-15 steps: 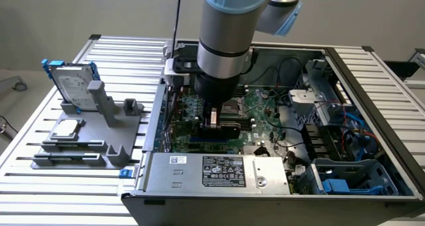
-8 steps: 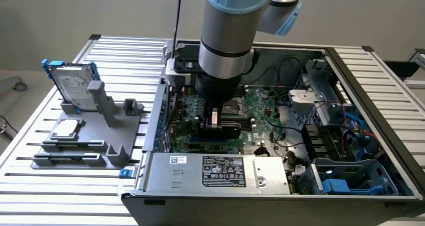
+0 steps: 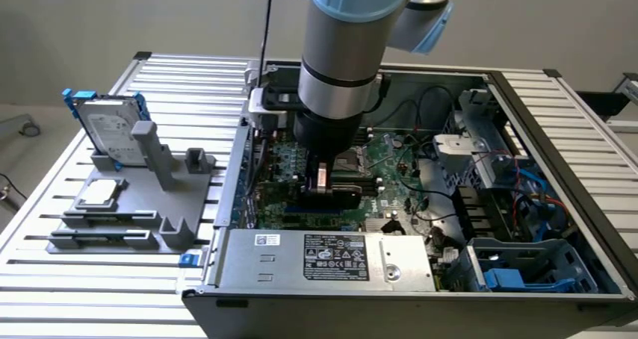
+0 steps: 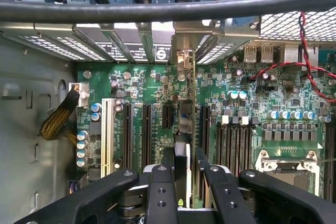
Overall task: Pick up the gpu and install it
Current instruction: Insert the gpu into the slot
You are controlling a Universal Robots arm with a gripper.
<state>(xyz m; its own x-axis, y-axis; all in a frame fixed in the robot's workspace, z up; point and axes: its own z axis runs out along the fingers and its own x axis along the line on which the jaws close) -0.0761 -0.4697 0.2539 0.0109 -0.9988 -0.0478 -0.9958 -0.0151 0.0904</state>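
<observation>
The gripper was down inside the case, fingers opening to let go of the gpu. The card stood on edge over the motherboard slots, bracket against the case's rear wall. A hard drive stood outside, at the exterior view's left.

Wrist view: thin gpu, green board and black shroud, is seen edge-on. Its lower edge and slot are hidden behind the black gripper. A thick black cable masks a strip of the case's rear wall. The square silver CPU socket is partly covered by the gripper linkage.

Exterior view: grey cylindrical robot arm is cut by the top edge and hides the middle of the green motherboard. Print on the silver power supply's black label is too small to read.
</observation>
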